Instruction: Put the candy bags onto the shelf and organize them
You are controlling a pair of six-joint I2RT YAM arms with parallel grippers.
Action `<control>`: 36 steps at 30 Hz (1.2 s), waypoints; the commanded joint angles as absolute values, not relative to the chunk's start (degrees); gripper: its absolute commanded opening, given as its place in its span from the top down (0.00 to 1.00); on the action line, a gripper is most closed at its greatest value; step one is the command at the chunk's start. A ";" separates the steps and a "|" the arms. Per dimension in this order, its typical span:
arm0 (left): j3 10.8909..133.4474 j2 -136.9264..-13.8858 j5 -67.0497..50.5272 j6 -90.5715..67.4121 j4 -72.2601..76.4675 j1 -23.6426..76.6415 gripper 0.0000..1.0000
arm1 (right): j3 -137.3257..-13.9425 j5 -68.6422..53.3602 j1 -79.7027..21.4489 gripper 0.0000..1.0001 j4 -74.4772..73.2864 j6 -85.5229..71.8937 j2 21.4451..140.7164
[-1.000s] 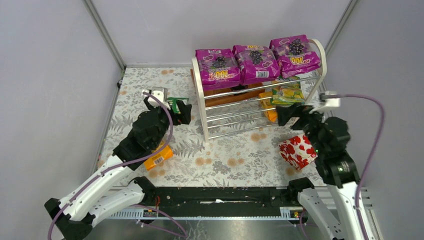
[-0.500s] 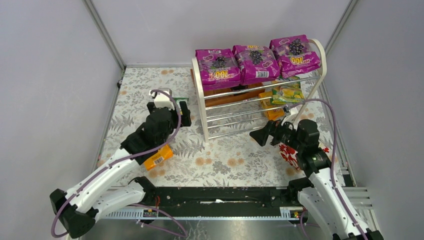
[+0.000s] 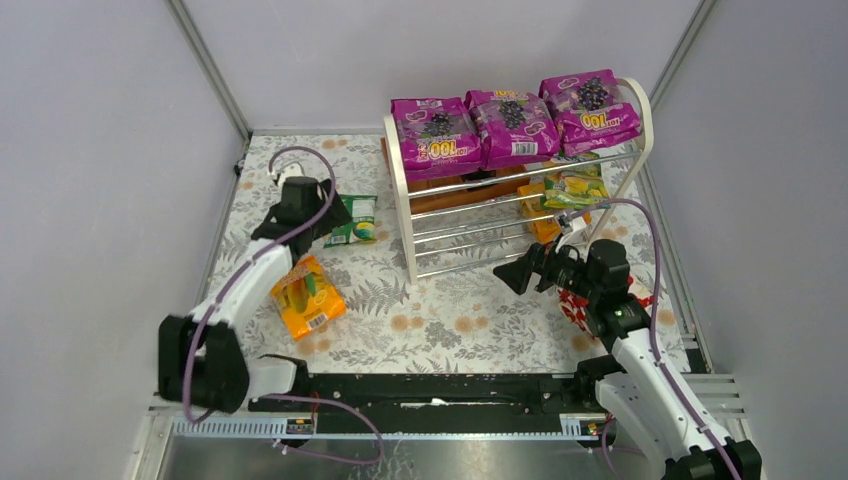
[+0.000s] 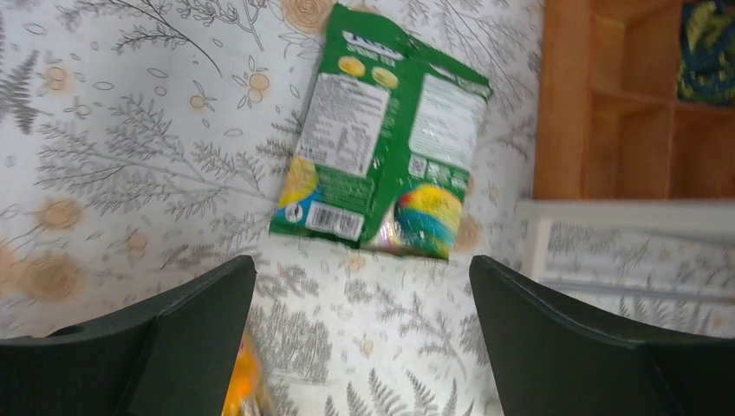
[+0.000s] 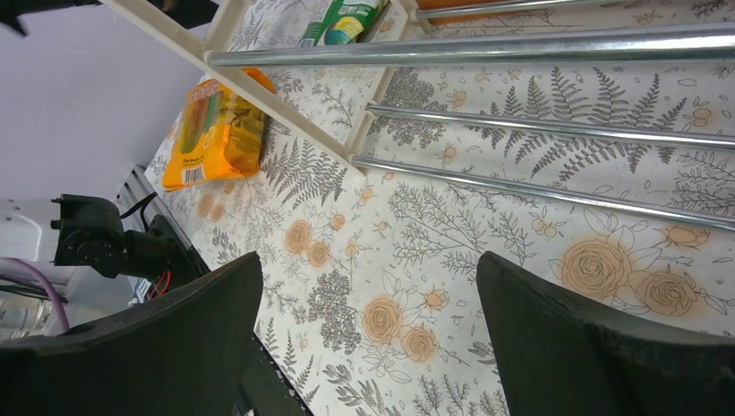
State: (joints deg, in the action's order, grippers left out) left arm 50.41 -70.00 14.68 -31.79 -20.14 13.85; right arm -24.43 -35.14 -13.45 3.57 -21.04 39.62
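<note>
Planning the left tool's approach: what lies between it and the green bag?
Nothing but bare floral cloth separates the left tool from the green bag, as the left wrist view shows.

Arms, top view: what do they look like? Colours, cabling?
Both alike: left arm and right arm have white link shells with black joint housings. A purple cable loops along each to the wrist. The left gripper and right gripper have broad matte black fingers.

Three magenta candy bags (image 3: pixel 512 125), one green-white bag (image 4: pixel 381 165), one green-yellow bag (image 3: pixel 573 187) and one orange bag (image 3: pixel 309 297) are in view, with a second orange item (image 3: pixel 541 228) partly hidden. There is one white shelf (image 3: pixel 400 190), one heart-patterned package (image 3: pixel 577 306) and one brown compartmented tray (image 4: pixel 563 95).
</note>
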 commanded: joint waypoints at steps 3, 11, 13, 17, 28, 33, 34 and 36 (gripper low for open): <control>57.73 -84.43 -4.60 -36.78 -9.90 1.98 0.01 | -23.87 -37.51 -13.71 0.00 6.96 -21.82 37.21; 69.61 -103.78 -6.38 -32.45 -14.16 0.09 0.01 | -23.53 -36.20 -13.88 0.00 5.04 -21.40 34.49; 70.58 -105.72 -5.95 -31.35 -15.59 0.09 0.01 | -23.48 -36.12 -13.86 0.00 4.79 -21.40 34.29; 68.78 -106.99 -10.10 -31.41 -14.06 0.09 0.02 | -23.36 -35.86 -13.88 0.00 4.86 -21.36 34.71; 66.81 -110.09 -16.12 -33.82 -11.70 -1.75 0.35 | -23.42 -34.12 -13.88 0.00 3.72 -20.92 34.81; 65.70 -107.78 -16.07 -34.53 -11.43 -1.92 0.49 | -23.51 -34.47 -13.86 0.00 3.78 -21.04 35.16; 65.59 -107.30 -16.12 -34.65 -11.50 -1.93 0.53 | -23.59 -34.53 -13.88 0.00 3.78 -21.01 35.23; 65.24 -106.19 -16.03 -35.02 -11.69 -2.02 0.59 | -23.60 -34.24 -13.89 0.00 3.41 -20.93 34.85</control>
